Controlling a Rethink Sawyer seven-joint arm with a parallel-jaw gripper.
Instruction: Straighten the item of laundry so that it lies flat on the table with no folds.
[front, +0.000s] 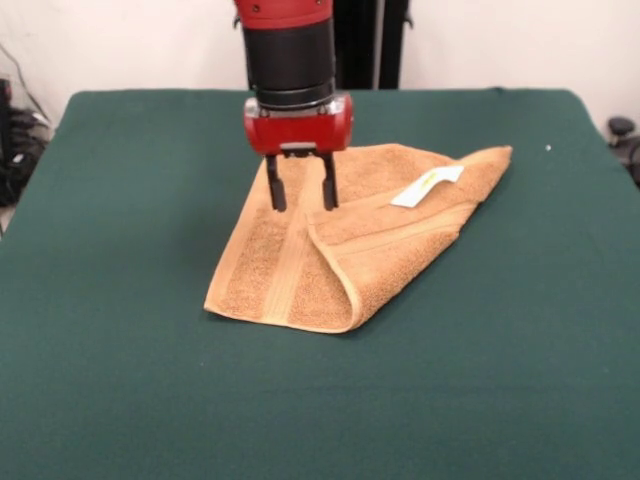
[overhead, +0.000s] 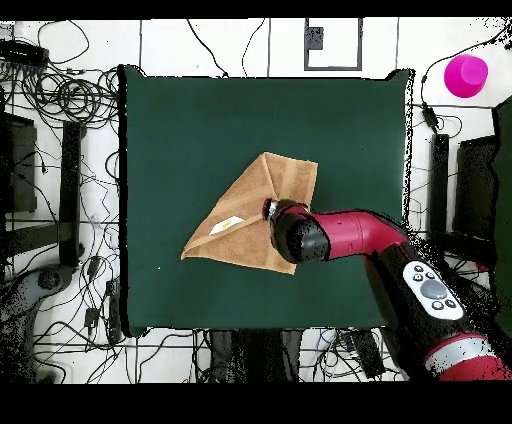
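Note:
The golden-tan towel (front: 340, 250) lies on the dark green table (front: 120, 300), folded over on itself into a rough triangle, with a thick fold at its near corner and a white label (front: 427, 186) on top. A woven band runs down its left part. My gripper (front: 301, 202) hangs just above the towel's left rear part, its two black fingers (front: 275, 190) apart and empty. In the overhead view the towel (overhead: 245, 215) sits mid-table and the gripper (overhead: 270, 210) is over its right side, mostly hidden under the red arm.
Cables and stands lie around the table in the overhead view. A pink cup (overhead: 466, 75) stands off the table at the top right.

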